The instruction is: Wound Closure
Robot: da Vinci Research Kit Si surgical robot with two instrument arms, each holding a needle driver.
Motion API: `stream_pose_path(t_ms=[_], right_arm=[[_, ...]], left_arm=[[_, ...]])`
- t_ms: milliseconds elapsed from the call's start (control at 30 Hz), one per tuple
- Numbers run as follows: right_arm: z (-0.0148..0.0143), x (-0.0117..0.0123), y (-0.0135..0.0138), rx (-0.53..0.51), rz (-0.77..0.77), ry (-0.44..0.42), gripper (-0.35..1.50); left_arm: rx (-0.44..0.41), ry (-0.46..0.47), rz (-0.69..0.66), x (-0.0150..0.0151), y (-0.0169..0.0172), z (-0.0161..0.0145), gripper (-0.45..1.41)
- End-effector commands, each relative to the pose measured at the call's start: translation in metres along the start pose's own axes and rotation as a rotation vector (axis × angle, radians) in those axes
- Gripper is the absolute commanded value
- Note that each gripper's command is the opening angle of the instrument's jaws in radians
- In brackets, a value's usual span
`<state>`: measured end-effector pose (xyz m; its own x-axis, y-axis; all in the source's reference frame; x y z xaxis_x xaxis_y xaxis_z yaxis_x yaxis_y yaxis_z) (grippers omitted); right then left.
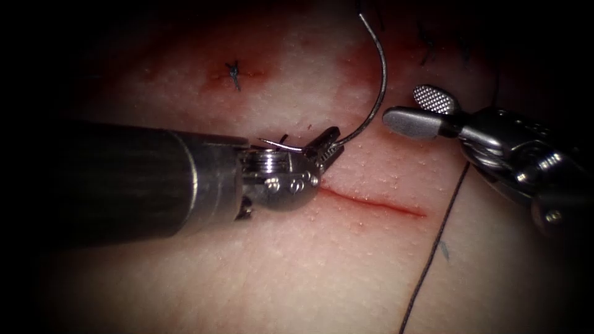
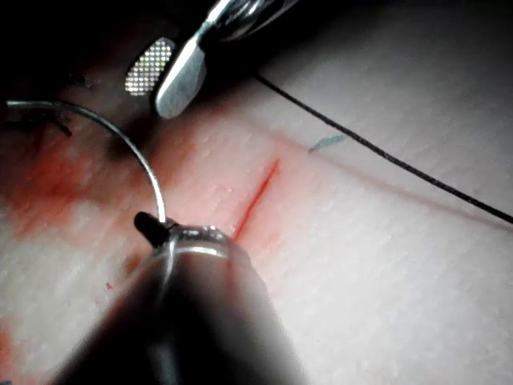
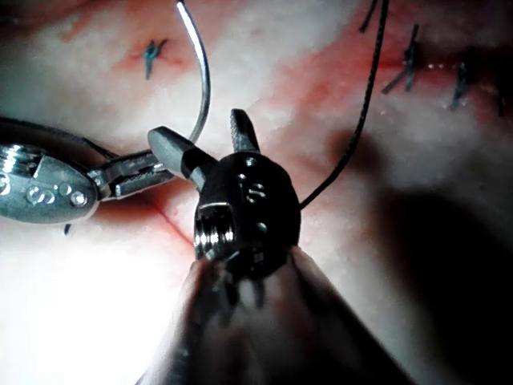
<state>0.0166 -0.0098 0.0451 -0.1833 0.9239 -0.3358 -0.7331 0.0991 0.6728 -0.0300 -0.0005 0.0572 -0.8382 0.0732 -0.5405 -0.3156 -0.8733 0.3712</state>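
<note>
The left arm's tool [image 1: 327,147] lies nearest the endoscope, its dark shaft coming in from the picture's left and its wrist resting just above the left end of the cut [image 1: 377,203]. Its jaws are closed on one end of the needle [image 1: 378,93], whether the tip or the swaged end cannot be told, and from there the needle curves up and away, free of the tissue [image 1: 297,272], with its far end rising into the dark at the top of the endoscope view. The left wrist view shows the same grip: the needle [image 2: 136,152] arcs up out of the left tool's jaws [image 2: 156,228], above reddened tissue [image 2: 377,289] beside the cut [image 2: 258,196]. The right arm's tool [image 1: 416,110] comes in from the right with its jaws parted and nothing between them, the tips near the middle of the needle's curve without touching it. In the right wrist view its two jaws [image 3: 210,143] are spread apart just beside the needle [image 3: 202,76], with the left tool [image 3: 132,178] close by. A dark thread [image 1: 436,238] runs across the tissue to the right of the cut, passing under the right tool. An earlier stitch [image 1: 234,75] sits in red fluid above and left of the cut, and further knotted stitches [image 1: 428,51] lie at the upper right.
</note>
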Motion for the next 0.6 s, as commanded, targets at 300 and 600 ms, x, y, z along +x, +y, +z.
stream_pose_path(t_ms=[300, 600], right_arm=[[0.0016, 0.0000, -0.0005, 0.010, 0.008, 0.001, 1.25], [0.0034, 0.0001, -0.0012, -0.031, -0.053, -0.002, -0.35]], left_arm=[[-0.006, 0.012, 0.023, 0.0010, 0.0011, -0.0003, -0.45], [-0.012, 0.024, 0.040, 0.0013, 0.0012, -0.0005, -0.45]])
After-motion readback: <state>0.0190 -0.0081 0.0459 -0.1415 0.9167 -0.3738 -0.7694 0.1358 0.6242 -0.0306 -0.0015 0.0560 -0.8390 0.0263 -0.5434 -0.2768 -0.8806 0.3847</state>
